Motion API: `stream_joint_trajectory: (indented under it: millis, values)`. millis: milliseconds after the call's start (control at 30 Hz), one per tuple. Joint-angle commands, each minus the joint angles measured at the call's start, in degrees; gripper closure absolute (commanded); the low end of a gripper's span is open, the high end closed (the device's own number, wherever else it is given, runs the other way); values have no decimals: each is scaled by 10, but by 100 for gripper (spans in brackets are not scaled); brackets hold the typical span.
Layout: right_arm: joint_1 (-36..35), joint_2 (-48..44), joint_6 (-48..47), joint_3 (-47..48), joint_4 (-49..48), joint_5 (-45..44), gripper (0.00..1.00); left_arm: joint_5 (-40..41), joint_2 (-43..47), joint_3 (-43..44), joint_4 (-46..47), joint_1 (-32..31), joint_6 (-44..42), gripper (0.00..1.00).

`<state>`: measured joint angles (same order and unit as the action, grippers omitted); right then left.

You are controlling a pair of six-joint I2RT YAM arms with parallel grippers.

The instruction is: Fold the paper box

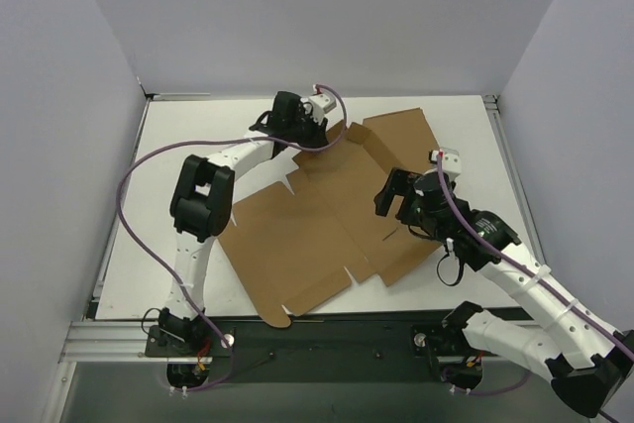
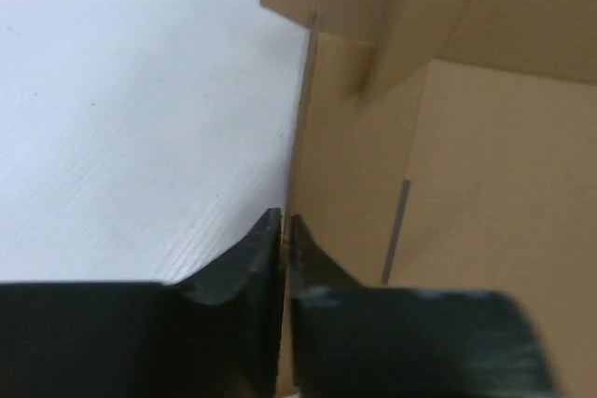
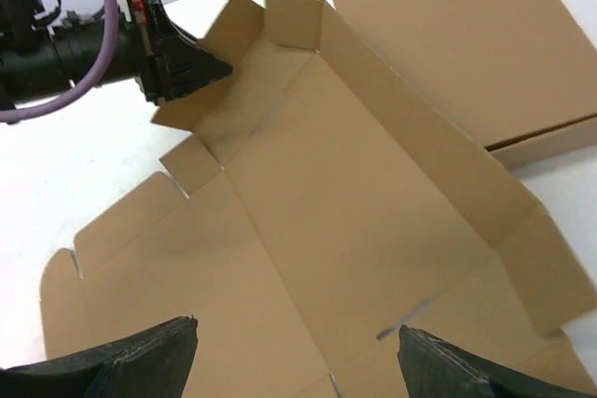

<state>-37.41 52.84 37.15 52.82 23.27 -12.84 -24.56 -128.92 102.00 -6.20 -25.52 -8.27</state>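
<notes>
The paper box (image 1: 307, 235) is a brown die-cut sheet that lies mostly flat on the white table, with its far side flaps raised. My left gripper (image 1: 319, 134) reaches to the box's far edge and is shut on an upright side flap there. In the left wrist view the gripper (image 2: 283, 221) pinches the thin edge of that cardboard (image 2: 485, 184). My right gripper (image 1: 394, 197) hovers open above the right part of the sheet. In the right wrist view that gripper (image 3: 297, 328) is wide open and empty over the middle panel (image 3: 326, 193), and the left gripper (image 3: 210, 67) shows at the raised flap.
A flat, tidy brown carton (image 1: 406, 131) lies at the far right, right behind the sheet; it also shows in the right wrist view (image 3: 466, 44). Grey walls enclose the table (image 1: 158, 235) on three sides. A metal rail (image 1: 109, 339) runs along the near edge.
</notes>
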Motion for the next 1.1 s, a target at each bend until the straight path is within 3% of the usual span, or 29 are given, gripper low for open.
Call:
stream_joint_trajectory:
  millis: [0,67,233,400,467,567,833,1067]
  values:
    - [6,-9,71,-7,-5,9,10,-3,39,-34,74,-5,-16,95]
    - [6,1,105,-2,-15,13,10,26,74,-118,121,-5,-14,100]
    - [8,45,199,13,-60,33,10,109,227,-323,337,0,14,100]
    - [15,88,366,4,-174,62,9,197,362,-529,532,-3,38,100]
    - [16,108,409,3,-219,77,9,232,407,-584,563,-4,40,100]
    - [14,154,474,23,-228,70,9,264,458,-629,607,-9,34,100]
    - [-18,169,573,25,-272,-27,9,342,539,-724,675,-32,14,100]
    - [-31,155,571,24,-292,-91,10,379,558,-745,699,-73,-10,100]
